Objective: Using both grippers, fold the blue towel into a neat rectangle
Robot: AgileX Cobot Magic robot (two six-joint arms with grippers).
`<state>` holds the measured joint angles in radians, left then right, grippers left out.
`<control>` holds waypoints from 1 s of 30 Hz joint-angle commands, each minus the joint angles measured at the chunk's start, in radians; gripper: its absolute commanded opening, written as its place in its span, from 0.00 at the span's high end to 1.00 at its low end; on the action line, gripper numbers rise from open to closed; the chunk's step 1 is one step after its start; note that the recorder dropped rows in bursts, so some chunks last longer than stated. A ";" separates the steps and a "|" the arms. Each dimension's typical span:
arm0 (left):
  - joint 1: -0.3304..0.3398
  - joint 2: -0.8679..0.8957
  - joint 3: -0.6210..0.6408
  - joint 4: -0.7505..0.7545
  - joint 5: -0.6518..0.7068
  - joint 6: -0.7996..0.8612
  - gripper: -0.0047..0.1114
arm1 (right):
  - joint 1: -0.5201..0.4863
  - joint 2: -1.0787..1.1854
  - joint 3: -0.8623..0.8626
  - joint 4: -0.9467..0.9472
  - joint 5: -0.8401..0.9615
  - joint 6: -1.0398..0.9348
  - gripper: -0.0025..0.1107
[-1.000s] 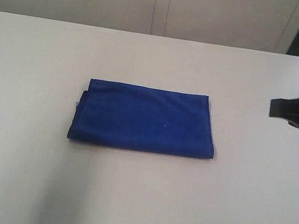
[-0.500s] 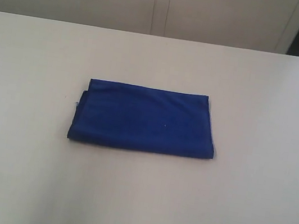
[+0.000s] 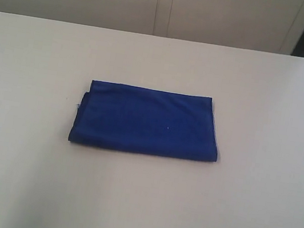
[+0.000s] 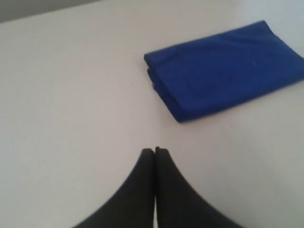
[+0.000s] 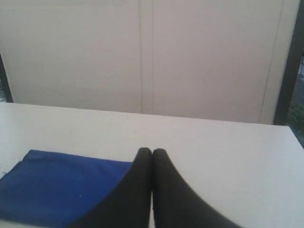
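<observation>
Jaws pressed together, pad against pad with no gap between them, both grippers hold nothing above a pale table. The left gripper points at bare tabletop, its two black fingers meeting at the tips. The right gripper is closed just as tightly and faces the table's far edge and the cream panelled wall behind it.

Between the two arms lies the blue towel, folded into a flat rectangle near the middle of the table and well in from every edge. Its long sides run parallel to the far edge. Stacked layers show along the short side toward the table's left edge, where a pale thread sticks out, and a small white speck sits on the top face.

Seen from the left wrist, the towel lies ahead of the closed tips and off to one side, well apart from them, with open tabletop between. Its layered short end is the part nearest that gripper. Seen from the right wrist, the towel lies low beside the closed fingers and part of it is hidden behind one of them. How high that gripper stands over the cloth cannot be told, and neither gripper is seen touching it.
</observation>
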<state>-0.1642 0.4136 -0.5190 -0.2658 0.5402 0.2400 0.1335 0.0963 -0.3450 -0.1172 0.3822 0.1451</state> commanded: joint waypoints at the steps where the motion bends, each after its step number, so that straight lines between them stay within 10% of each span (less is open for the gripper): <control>1: 0.003 -0.004 0.007 -0.008 0.109 0.002 0.96 | -0.007 -0.006 0.002 -0.014 -0.055 -0.012 0.98; 22: 0.003 -0.007 0.007 -0.004 0.118 0.003 0.96 | -0.012 -0.017 0.010 -0.014 -0.055 -0.012 0.98; 30: 0.003 -0.056 0.007 -0.004 0.118 0.002 0.96 | -0.157 -0.024 0.020 -0.012 -0.039 -0.012 0.98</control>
<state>-0.1642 0.3940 -0.5181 -0.2658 0.6475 0.2438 0.0385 0.0789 -0.3283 -0.1201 0.3433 0.1432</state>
